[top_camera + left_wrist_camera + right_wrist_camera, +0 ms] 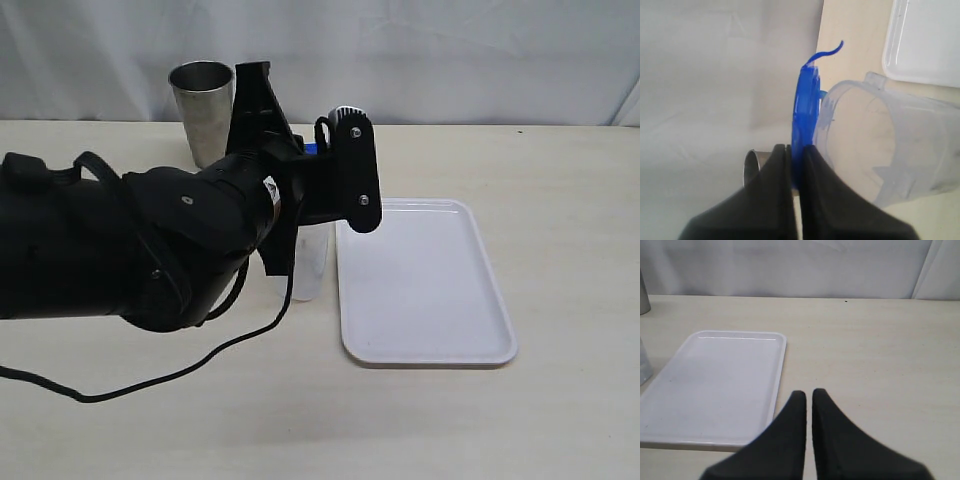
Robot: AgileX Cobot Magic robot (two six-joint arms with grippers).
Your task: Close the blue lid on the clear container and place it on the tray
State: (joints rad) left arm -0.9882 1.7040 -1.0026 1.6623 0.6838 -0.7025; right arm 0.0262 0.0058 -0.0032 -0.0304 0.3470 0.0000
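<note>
At the far left of the table (560,200), near the white backdrop, a steel cup (203,108) stands upright. My left arm (150,240) reaches across in front of it from the left edge and hides much of the middle, with a black cable (200,365) looping off it onto the tabletop.

Next comes my left gripper (795,155). Its two fingers are pinched on the edge of the blue lid (805,115), which I hold on edge rather than flat, so only its thin side shows. A thin blue strand (830,50) curls off the lid's far edge. In the exterior view only a sliver of the lid peeks past my wrist.

Just beside the lid is the container (880,150), its open mouth facing the lid's flat side. I cannot tell whether lid and rim touch. From outside, the container stands upright on the table, half hidden behind my arm and just left of the tray (500,330). It is not on the tray.

Further right, the tray lies flat with nothing on it.

Farthest right, seen only from its own wrist, my right gripper (809,395) hangs over bare table by the tray's corner. Its fingers are drawn together with nothing between them.
</note>
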